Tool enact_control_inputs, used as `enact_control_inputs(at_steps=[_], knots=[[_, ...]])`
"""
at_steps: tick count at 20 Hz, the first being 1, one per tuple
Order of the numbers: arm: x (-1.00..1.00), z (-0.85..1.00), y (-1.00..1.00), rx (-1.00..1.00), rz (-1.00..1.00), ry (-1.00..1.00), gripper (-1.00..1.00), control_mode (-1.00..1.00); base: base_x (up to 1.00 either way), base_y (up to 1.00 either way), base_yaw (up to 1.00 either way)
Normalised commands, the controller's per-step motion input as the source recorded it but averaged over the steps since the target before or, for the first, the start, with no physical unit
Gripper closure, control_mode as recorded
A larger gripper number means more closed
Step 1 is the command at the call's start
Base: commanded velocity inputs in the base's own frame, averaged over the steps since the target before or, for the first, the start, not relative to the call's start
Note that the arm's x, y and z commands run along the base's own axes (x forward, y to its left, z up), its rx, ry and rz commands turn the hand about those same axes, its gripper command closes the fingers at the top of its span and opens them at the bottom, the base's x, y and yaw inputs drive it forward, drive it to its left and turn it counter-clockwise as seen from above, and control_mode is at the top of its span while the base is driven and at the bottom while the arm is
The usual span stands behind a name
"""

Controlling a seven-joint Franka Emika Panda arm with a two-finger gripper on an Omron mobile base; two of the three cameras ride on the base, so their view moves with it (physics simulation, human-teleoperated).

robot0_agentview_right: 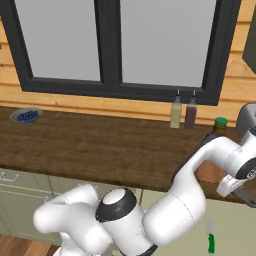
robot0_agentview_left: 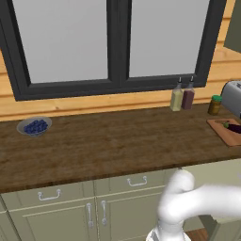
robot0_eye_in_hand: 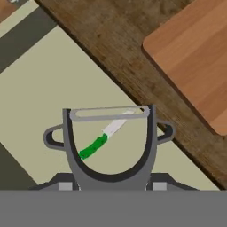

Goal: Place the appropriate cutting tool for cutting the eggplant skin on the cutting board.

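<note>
Evidently the fingers (robot0_eye_in_hand: pixel 159 182) grip the peeler (robot0_eye_in_hand: pixel 109 113), off the counter (robot0_eye_in_hand: pixel 111 44) edge, near the board (robot0_eye_in_hand: pixel 195 57) bearing the eggplant (robot0_agentview_left: pixel 233 126). It looks light, stiff and slim-bladed, so it is best held by the handle.

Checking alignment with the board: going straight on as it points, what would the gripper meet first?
Not the cutting board, which sits off to the side. The gripper, apparently holding the peeler, points past the counter edge at the green-handled knife; depth is unclear.
</note>
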Motion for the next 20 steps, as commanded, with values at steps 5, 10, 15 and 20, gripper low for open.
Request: enact_control_inputs(at_steps=[5,10,15,20], knots=[[1.0,0.0,0.0,0.03,0.07,0.0,1.0,-1.0,0.0,0.0,0.0],[1.0,-0.28,0.2,0.0,0.04,0.07,1.0,-1.0,0.0,0.0,0.0],[0.93,-0.41,0.14,0.0,0.03,0.06,1.0,-1.0,0.0,0.0,0.0],[0.68,-0.51,0.0,0.0,0.05,0.02,1.0,-1.0,0.0,0.0,0.0]])
